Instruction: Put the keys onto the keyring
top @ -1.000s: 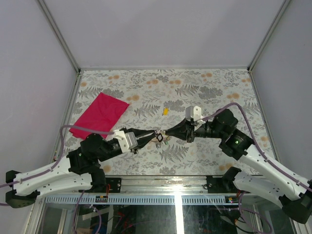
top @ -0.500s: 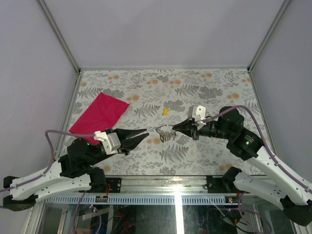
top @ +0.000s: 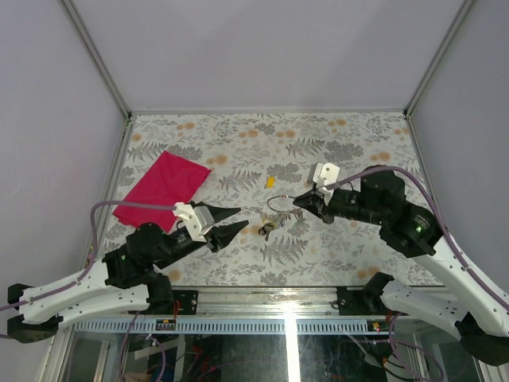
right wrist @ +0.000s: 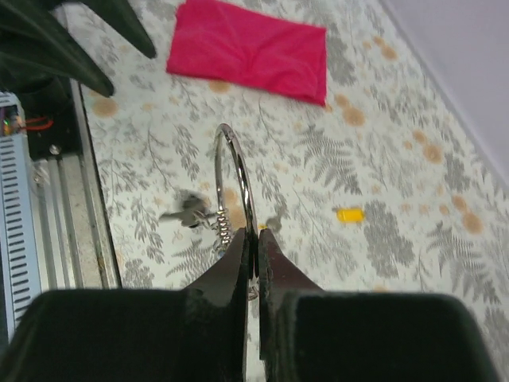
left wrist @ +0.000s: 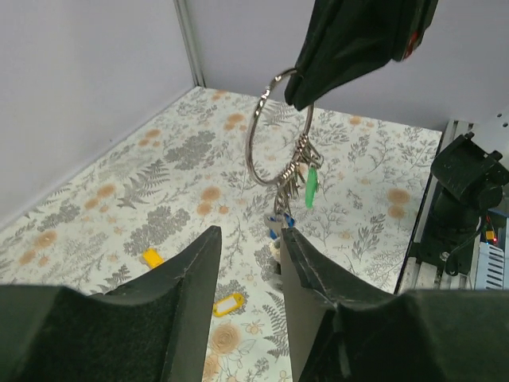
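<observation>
we see the right gripper (top: 300, 200) pinching the rim of the large thin silver wire keyring (top: 271, 206), its two black fingers closed on the wire with only a sliver of a gap between them in the right wrist view (right wrist: 253, 235). the keyring (right wrist: 245, 191) is held up off the table, roughly upright, near the middle of the floral-patterned table (top: 342, 151), between the two arms. a bunch of small silvery metal keys (left wrist: 293, 181) dangles from the lower side of the ring through a smaller loop, with a green plastic tag (left wrist: 310, 186) hanging among them and bits of blue just below. in the top view the keys (top: 269, 229) show as a small dark cluster under the ring, and we cannot tell whether the lowest one touches the table. in the right wrist view they are only a grey blur (right wrist: 189, 213). the left gripper (top: 236, 220) is spread, its black fingers apart and holding nothing; it points toward the keyring from the left, near it but not touching. from the left wrist camera the gripper (left wrist: 250, 235) sits below the hanging bunch, with the ring (left wrist: 253, 151) above it. a small solid yellow plastic tag (top: 270, 181) lies on the table beyond the ring, apart from it. a yellow-framed tag with a white label (left wrist: 228, 304) lies near the left fingers. the flat red cloth (top: 163, 188) rests on the left side of the table, well apart from the keys.
</observation>
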